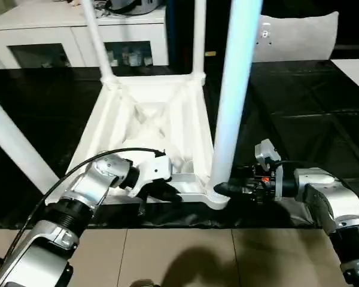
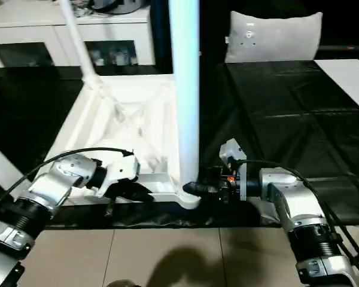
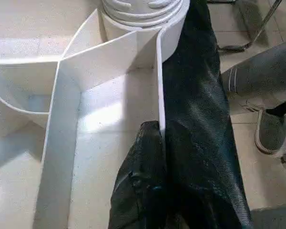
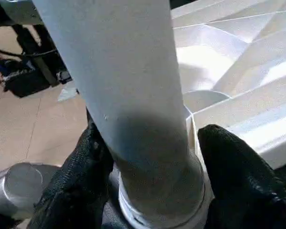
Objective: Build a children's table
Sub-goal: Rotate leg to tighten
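Here the upturned table top (image 1: 145, 128) lies on the black work table (image 1: 299, 113). The left gripper (image 1: 161, 190), pressed together, pinches its near rim wall. The right gripper (image 4: 148, 181), forearm level, straddles the near-corner leg (image 1: 233, 95) at its socket; whether its fingers (image 4: 233, 167) touch is unclear.

Upturned tabletop (image 1: 149, 128) on work table (image 1: 299, 113); legs (image 1: 233, 95) upright in corner sockets; cabinet (image 1: 60, 36) behind.

near leg (image 1: 236, 89) top cut off by the frame edge
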Robot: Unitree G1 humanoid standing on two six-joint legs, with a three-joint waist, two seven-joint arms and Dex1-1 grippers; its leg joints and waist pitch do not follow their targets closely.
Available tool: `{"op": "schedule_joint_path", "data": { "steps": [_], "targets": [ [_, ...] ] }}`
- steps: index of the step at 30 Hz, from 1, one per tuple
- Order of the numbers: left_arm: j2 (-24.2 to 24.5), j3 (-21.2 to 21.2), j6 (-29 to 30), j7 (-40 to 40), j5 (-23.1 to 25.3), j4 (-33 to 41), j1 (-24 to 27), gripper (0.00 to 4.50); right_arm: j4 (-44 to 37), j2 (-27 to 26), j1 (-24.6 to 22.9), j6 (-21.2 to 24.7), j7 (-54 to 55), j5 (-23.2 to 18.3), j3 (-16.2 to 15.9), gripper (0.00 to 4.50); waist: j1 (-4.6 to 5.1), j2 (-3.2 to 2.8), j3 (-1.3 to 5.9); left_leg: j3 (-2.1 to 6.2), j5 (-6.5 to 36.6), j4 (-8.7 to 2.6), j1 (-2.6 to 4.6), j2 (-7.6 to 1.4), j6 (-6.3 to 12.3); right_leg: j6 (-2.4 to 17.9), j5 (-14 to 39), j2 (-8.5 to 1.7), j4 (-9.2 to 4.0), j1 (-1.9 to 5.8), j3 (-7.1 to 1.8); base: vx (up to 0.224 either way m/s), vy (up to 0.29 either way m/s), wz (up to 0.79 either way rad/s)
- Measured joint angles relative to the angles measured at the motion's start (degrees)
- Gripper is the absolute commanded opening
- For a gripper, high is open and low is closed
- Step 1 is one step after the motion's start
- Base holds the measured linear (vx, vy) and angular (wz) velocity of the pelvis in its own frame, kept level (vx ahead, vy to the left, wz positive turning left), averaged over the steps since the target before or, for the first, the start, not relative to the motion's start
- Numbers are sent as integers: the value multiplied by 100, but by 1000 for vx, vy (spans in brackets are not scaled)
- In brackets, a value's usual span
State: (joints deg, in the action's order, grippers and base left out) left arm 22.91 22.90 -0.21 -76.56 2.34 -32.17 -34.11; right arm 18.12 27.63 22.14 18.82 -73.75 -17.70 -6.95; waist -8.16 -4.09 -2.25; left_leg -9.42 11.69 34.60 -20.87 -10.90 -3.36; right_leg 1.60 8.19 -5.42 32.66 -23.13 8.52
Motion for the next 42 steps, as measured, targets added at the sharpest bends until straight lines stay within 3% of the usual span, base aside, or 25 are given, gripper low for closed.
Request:
{"op": "schedule_joint_path", "data": {
  "steps": [7,14,20,22,24,27,29,30,32,35,36,38,40,42],
  "targets": [
    [1,2,-15,-6,9,0,0,0,-1,7,-1,112,-75,-64,-15,227,-2,0,0,-3,0,1,1,-1,0,0,0,0,1,0,-3,0,0,0],
    [-27,-4,31,-29,-9,3,1,0,-188,25,-87,199,8,-67,-10,207,-7,0,1,-4,0,0,2,-1,0,-1,1,0,2,0,-3,0,0,0],
    [-210,-204,757,452,-8,103,48,0,-396,-360,-211,436,906,9,214,204,42,0,0,-19,-6,6,48,0,-26,-1,1,-1,28,8,-19,0,0,0],
    [-377,-317,1042,846,34,92,42,0,-397,-643,-168,536,1586,199,315,204,168,2,-1,-19,-19,2,80,-1,-46,-2,1,-1,28,17,-15,0,0,0],
    [-724,-542,1492,1613,124,-29,-46,0,-258,-1264,112,892,2928,474,589,203,365,9,-7,-15,-29,4,84,-3,-62,-2,1,0,20,18,0,0,0,0],
    [-1200,-677,1906,2433,184,-134,-207,0,-50,-1733,479,1091,4317,739,768,202,646,-12,-11,41,-32,7,53,-28,-66,-4,0,0,-121,54,142,-17,2,-3],
    [-1394,-720,2004,2705,174,-152,-207,0,70,-1882,511,986,4662,750,885,202,735,-35,-19,65,-31,-5,59,-81,-66,-6,-1,18,-227,118,221,0,0,0],
    [-1485,-760,2009,2894,172,-197,-209,0,217,-1984,552,811,4851,771,926,236,809,-53,-23,72,-30,-5,58,-87,-64,-6,-2,16,-257,142,246,0,0,0],
    [-1562,-820,1977,3071,164,-263,-223,0,335,-2079,558,584,4976,773,982,269,867,-59,-26,72,-29,-7,59,-73,-62,-7,-3,5,-253,144,241,0,0,0],
    [-1574,-843,1904,3106,174,-281,-224,0,318,-2191,543,529,4954,721,1096,277,868,-60,-26,73,-29,-14,52,-70,-61,-5,-4,3,-247,140,240,0,0,0],
    [-1568,-842,1880,3088,173,-278,-224,0,283,-2186,524,525,4942,720,1099,306,843,-59,-26,73,-27,-14,46,-67,-58,-4,-22,3,-240,135,225,0,0,0],
    [-1544,-835,1836,3067,174,-278,-228,0,247,-2149,499,496,4848,684,1099,315,816,-58,-24,66,-18,-15,46,-43,-47,1,-67,3,-217,120,172,0,0,0],
    [-1478,-784,1741,2969,175,-273,-228,0,172,-1953,395,444,4560,584,1096,320,770,-57,-25,67,-12,-22,46,-27,-38,1,-71,-2,-179,111,149,0,0,0],
    [-1402,-683,1618,2771,170,-250,-225,0,33,-1630,220,421,4070,437,1074,356,704,-58,-24,71,-9,-38,43,-19,-33,2,-71,-2,-157,107,137,0,0,0]
  ]
}}
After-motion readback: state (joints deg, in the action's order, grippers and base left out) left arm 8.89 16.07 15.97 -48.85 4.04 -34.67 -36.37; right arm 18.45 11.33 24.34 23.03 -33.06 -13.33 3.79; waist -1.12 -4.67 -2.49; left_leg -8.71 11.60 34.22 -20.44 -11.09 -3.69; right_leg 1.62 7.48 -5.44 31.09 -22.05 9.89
